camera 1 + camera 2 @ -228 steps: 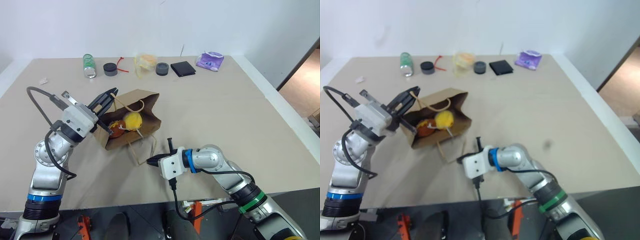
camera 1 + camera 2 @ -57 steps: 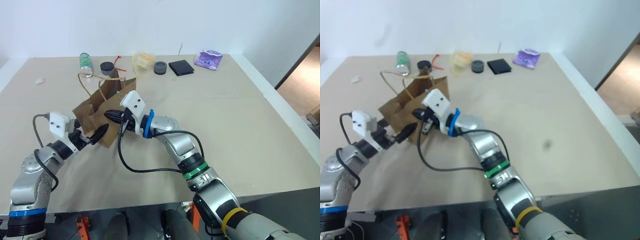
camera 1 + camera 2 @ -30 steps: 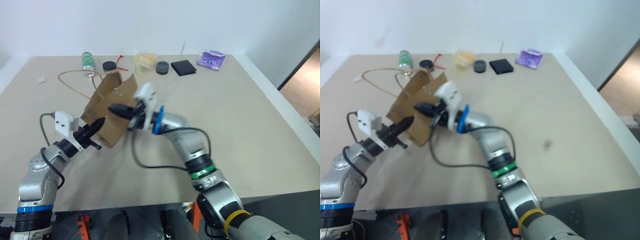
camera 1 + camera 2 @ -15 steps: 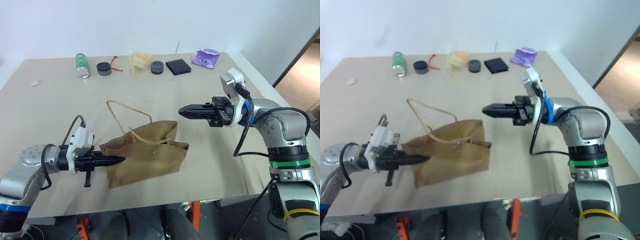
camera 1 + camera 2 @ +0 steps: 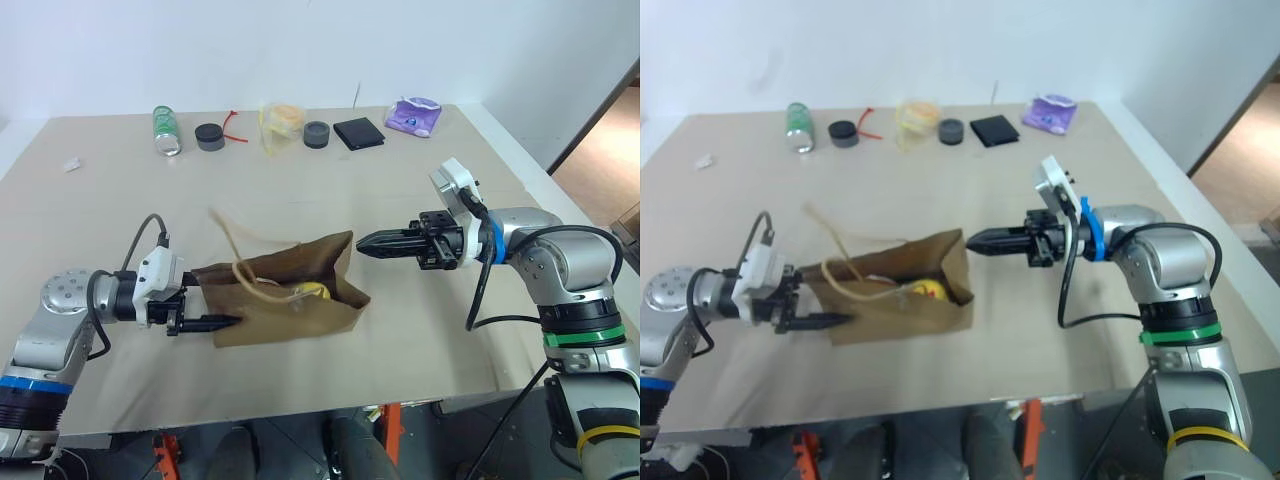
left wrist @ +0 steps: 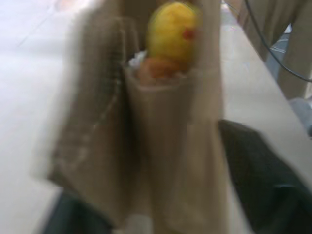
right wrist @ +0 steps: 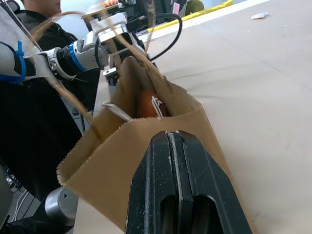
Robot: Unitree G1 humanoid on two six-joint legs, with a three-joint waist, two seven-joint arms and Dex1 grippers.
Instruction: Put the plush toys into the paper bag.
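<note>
The paper bag (image 5: pixel 270 300) stands upright on the table, mouth facing up, cord handles (image 5: pixel 243 270) looping above it. A yellow plush toy (image 5: pixel 312 291) shows inside the mouth. The brown plush toy (image 7: pixel 146 104) sits deeper in the bag. At the bag's left side, my left gripper (image 5: pixel 213 300) is open, its fingers (image 5: pixel 222 321) standing either side of the paper. My right gripper (image 5: pixel 362 241) is shut and empty, pointing level at the bag's mouth from a short way off.
Along the table's far edge stand a green bottle (image 5: pixel 163 130), two black round items (image 5: pixel 210 137) (image 5: pixel 318 134), a yellowish packet (image 5: pixel 282 120), a black wallet (image 5: pixel 361 133) and a purple pouch (image 5: pixel 417 117). The table's right edge is beyond my right arm.
My left gripper has opened at the bag's left side. The bag has settled flatter and the yellow toy now shows in its mouth. The handles have swung.
</note>
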